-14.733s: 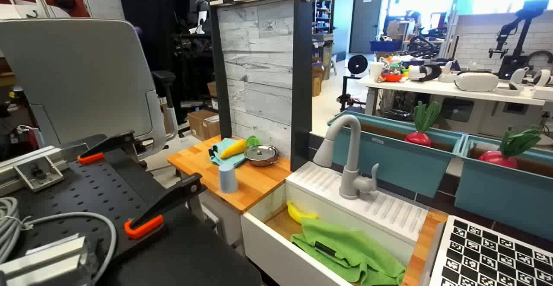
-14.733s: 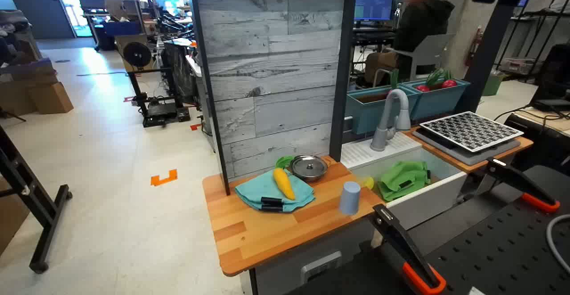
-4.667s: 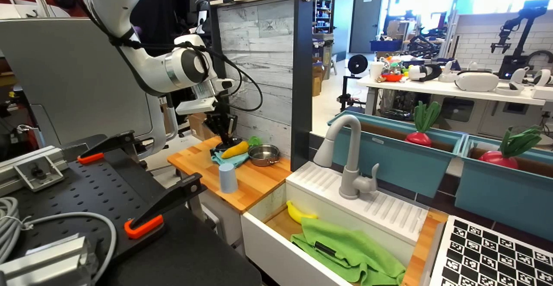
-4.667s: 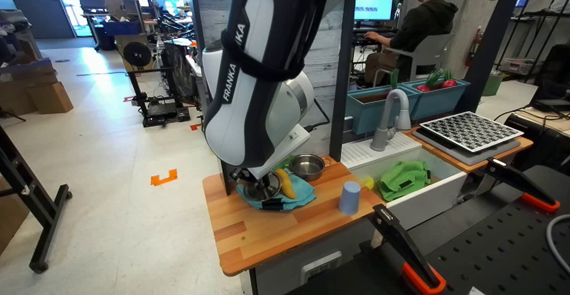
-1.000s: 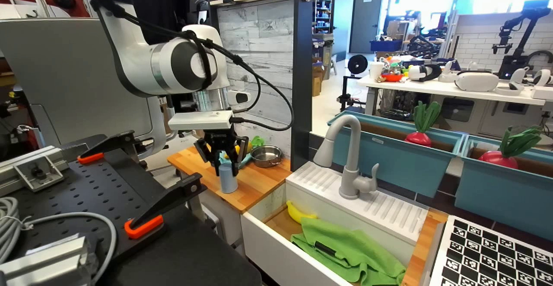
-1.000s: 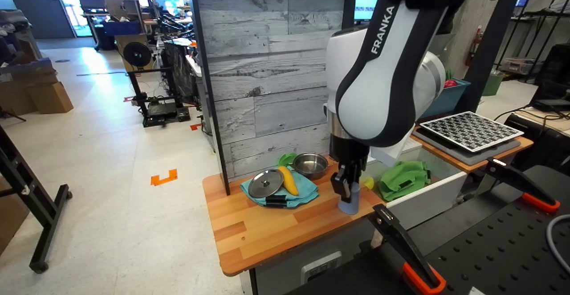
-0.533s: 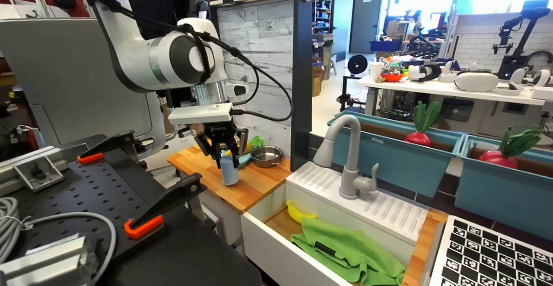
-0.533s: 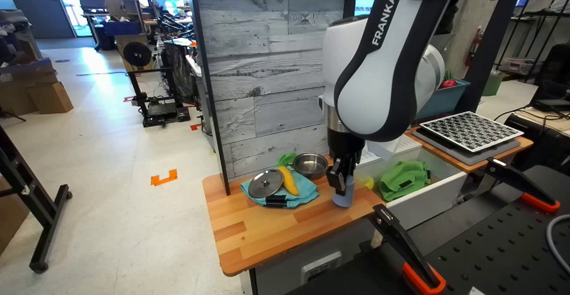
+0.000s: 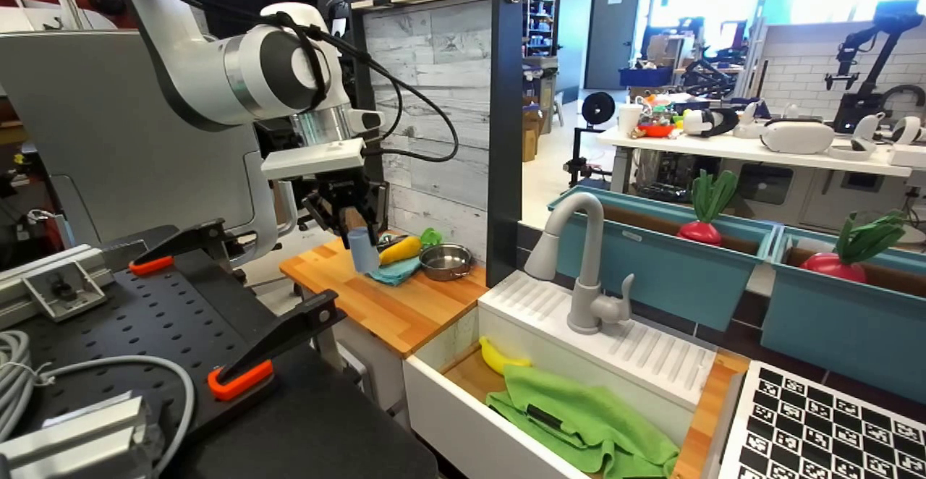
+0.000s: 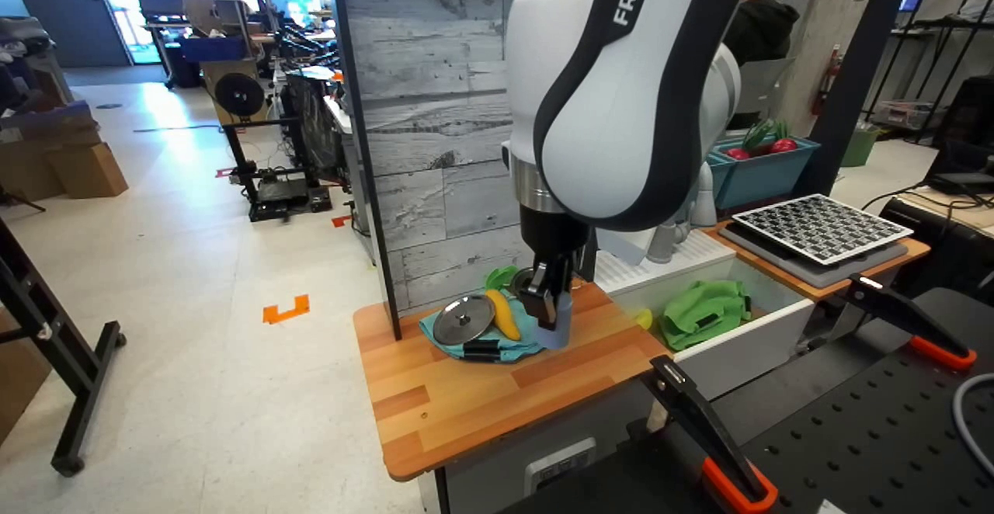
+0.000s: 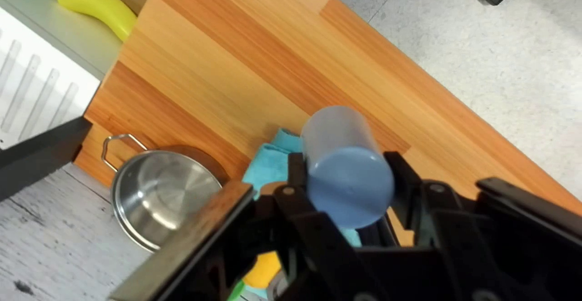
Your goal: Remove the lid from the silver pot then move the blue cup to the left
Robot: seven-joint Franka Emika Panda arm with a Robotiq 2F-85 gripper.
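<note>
While the lid lies on the cloth, the silver pot stands open. My fingers grip the blue cup; leftward set-down to do.

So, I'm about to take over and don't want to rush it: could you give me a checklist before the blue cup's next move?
1. Blue cup gripped: ok, the gripper is shut on it.
2. Cup off the wooden counter: ok, raised, judging by the views together.
3. Silver pot open: ok.
4. Lid parked: ok, lying on the teal cloth.
5. Gap between cup and cloth: cannot tell.
6. Exact set-down spot: cannot tell; nothing marks it.
</note>
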